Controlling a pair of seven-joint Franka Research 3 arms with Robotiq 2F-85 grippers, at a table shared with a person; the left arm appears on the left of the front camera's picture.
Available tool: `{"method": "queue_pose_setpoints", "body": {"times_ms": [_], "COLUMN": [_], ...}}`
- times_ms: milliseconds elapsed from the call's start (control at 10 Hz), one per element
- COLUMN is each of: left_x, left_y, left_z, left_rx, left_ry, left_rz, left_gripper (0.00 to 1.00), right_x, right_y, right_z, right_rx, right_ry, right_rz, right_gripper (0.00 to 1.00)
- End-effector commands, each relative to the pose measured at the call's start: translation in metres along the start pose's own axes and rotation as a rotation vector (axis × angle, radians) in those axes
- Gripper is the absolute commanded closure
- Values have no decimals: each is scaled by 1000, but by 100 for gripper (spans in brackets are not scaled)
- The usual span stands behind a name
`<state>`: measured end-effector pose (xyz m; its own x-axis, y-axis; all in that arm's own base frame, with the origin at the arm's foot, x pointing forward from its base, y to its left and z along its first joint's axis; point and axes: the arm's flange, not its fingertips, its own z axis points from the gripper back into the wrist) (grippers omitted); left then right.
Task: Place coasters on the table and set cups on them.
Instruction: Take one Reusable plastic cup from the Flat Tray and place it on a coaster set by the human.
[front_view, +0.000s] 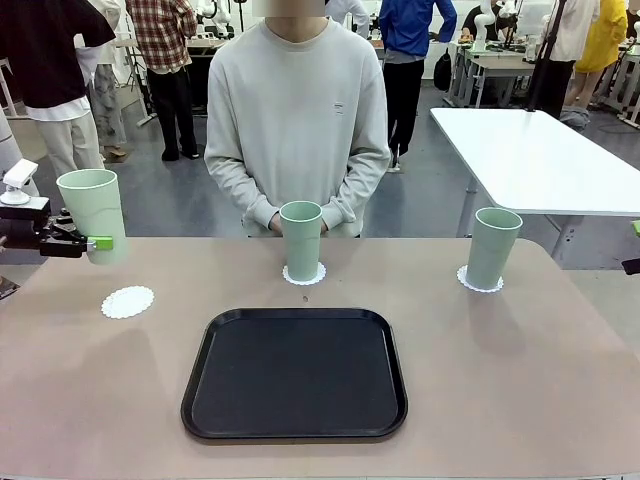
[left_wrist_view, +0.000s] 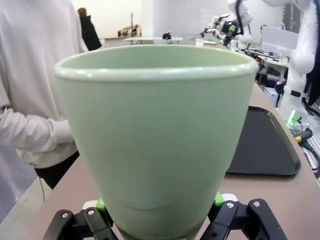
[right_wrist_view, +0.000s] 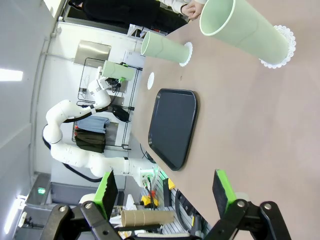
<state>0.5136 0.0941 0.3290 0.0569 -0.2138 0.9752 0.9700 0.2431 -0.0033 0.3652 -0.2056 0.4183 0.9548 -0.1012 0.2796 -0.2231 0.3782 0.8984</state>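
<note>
1. Mint-green plastic, matte and handle-free: the held cup (front_view: 92, 214) is clamped near its base by the left gripper (front_view: 92, 243), upright and clear of the table (front_view: 520, 380).
2. Left wrist view: green pads (left_wrist_view: 217, 199) bear on opposite sides of the cup's narrow lower end, with the wide rim farthest from the fingers. No tilt is apparent.
3. Below and slightly ahead of that gripper lies the bare coaster (front_view: 128, 301), flat on the tabletop. Judged the intended landing spot.
4. Further out from the left gripper, the middle cup (front_view: 301, 240) and the far cup (front_view: 492, 247) each stand on their own doily.
5. Right gripper (right_wrist_view: 163, 189): jaws spread wide, empty, above bare tabletop; the far cup lies ahead of its fingers.
6. Handling assessment: the tumbler is probably light, thin-walled and somewhat springy; a smooth taper could let it creep upward out of the pads under a hard squeeze. A low grip suits it.
7. Paper doily is probably flimsy and easily shifted, so a straight vertical set-down is advised.
</note>
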Motion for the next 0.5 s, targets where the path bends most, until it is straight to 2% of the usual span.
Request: {"method": "queue_pose_setpoints", "body": {"times_ms": [0, 200, 400], "left_x": [3, -12, -36], "left_y": [-15, -23, -17], "left_z": [-4, 3, 8], "left_rx": [-146, -207, -201], "left_ry": [-86, -146, -126], "left_rz": [-135, -158, -179], "left_gripper": [19, 19, 19], "right_x": [1, 1, 1], "right_y": [1, 1, 1], "right_z": [-1, -1, -1], "right_rx": [-2, -2, -2], "right_ry": [-4, -4, -4], "right_rz": [-9, -9, -9], "right_gripper": [0, 0, 0]}}
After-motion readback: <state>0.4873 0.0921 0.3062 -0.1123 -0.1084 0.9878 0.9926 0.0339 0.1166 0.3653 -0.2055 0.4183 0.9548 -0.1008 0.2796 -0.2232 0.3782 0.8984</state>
